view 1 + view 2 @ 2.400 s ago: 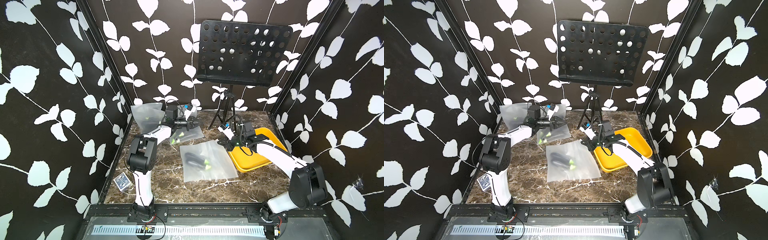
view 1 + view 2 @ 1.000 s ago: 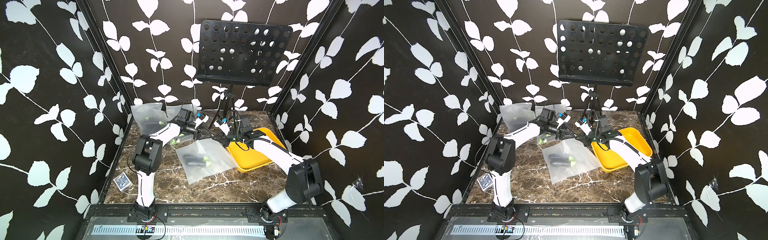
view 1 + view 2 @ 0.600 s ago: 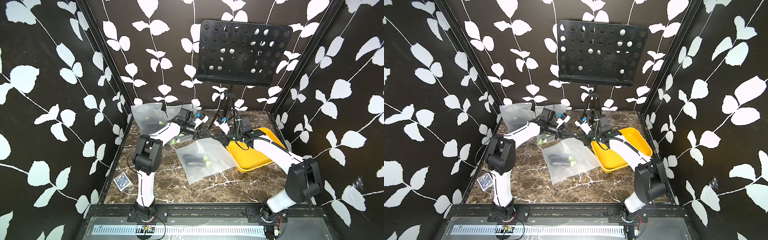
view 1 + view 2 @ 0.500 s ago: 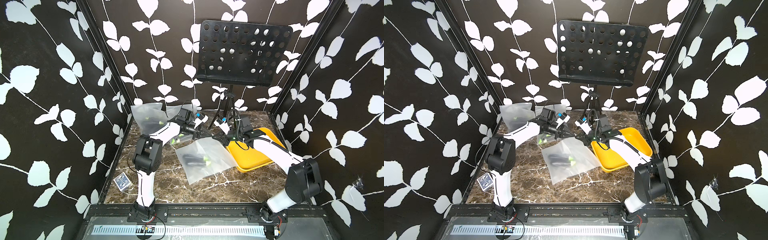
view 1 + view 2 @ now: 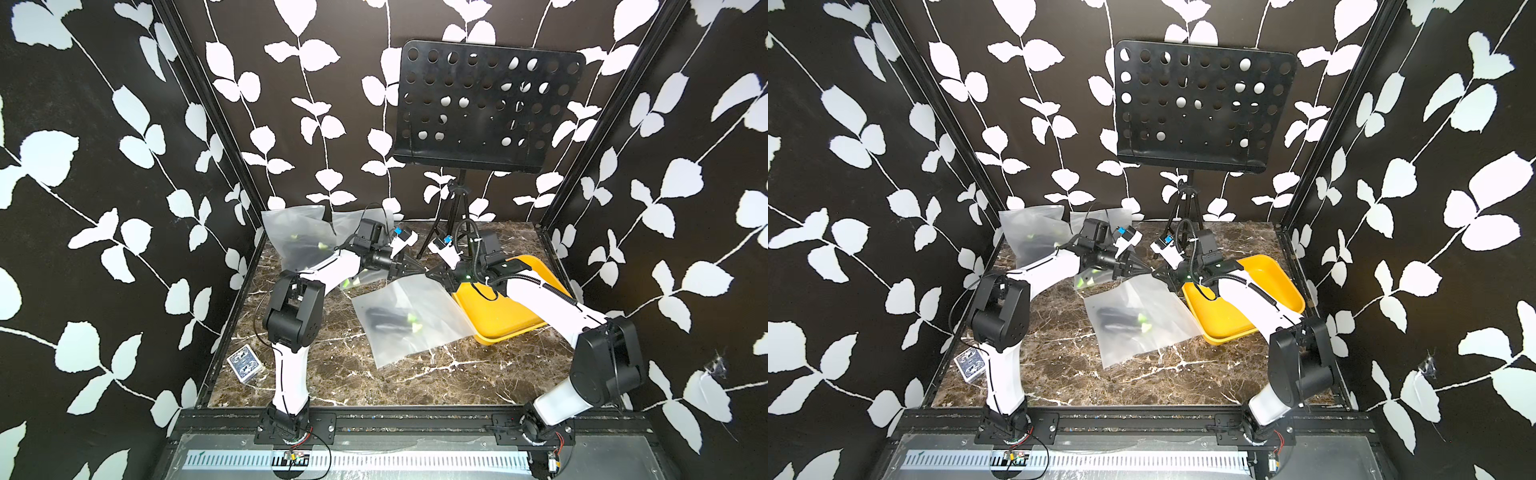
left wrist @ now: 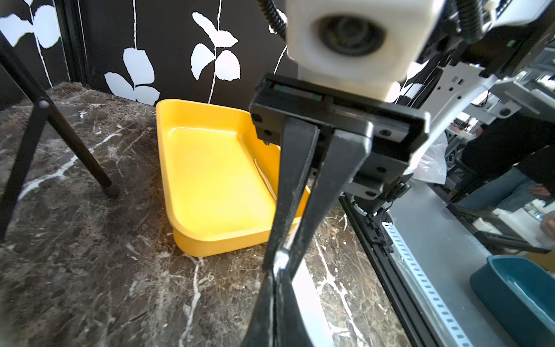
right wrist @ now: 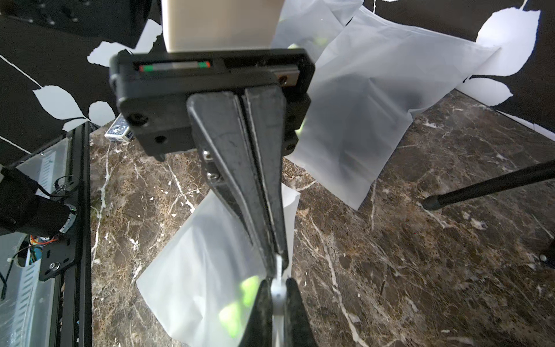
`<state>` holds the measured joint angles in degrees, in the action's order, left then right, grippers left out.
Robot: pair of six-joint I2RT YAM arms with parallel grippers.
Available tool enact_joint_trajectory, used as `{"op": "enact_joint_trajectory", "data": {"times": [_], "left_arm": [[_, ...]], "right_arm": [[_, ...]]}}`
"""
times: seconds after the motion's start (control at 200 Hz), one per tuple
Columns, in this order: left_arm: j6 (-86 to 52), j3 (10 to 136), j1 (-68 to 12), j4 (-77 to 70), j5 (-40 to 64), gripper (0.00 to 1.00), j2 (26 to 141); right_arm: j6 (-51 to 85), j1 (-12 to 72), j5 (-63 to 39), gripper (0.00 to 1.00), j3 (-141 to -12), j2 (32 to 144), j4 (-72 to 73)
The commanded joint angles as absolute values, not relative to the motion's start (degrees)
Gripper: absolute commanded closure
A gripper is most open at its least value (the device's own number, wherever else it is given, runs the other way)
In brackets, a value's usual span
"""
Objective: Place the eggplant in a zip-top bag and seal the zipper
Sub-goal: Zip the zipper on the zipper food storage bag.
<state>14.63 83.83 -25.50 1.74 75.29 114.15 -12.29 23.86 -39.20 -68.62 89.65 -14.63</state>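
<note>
Table: dark brown marble with white veins, walled in on three sides.

- Middle: clear zip-top bag, mostly flat on the marble, with its far corner lifted off it.
- Right side: yellow tray, near the right edge. Its left rim meets the bag's edge, but I cannot tell whether they touch or overlap.
- Far edge, middle: black tripod of a stand, feet on the marble.
- Far left corner: more clear bags, seemingly propped against the wall. The lower part of one reaches forward onto the marble.
- Front left, hard by the left edge: box of cards, lying flat, well apart from everything else.
</note>
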Motion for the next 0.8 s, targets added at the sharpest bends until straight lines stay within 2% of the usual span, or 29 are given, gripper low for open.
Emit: {"op": "enact_joint_trajectory", "data": {"times": [0.0, 0.12, 0.33, 0.795], "left_arm": [[3.21, 81.14, -23.05, -15.19, 71.72, 1.00, 111.27], [3.84, 80.26, -22.91, -15.56, 70.83, 1.00, 111.02], [-4.03, 77.84, -21.61, -26.64, 69.92, 1.00, 111.36], [-7.67, 80.17, -17.15, -27.04, 69.80, 1.00, 113.63]], "right_arm": [[-14.19, 23.82, -38.94, 0.94, -66.37, 87.53, -15.64], [-14.02, 23.56, -38.42, 0.93, -64.73, 86.16, -15.49], [-14.66, 22.88, -38.15, 0.94, -63.49, 85.09, -17.27], [-12.48, 21.36, -36.08, 0.94, -58.31, 81.13, -17.19]]}}
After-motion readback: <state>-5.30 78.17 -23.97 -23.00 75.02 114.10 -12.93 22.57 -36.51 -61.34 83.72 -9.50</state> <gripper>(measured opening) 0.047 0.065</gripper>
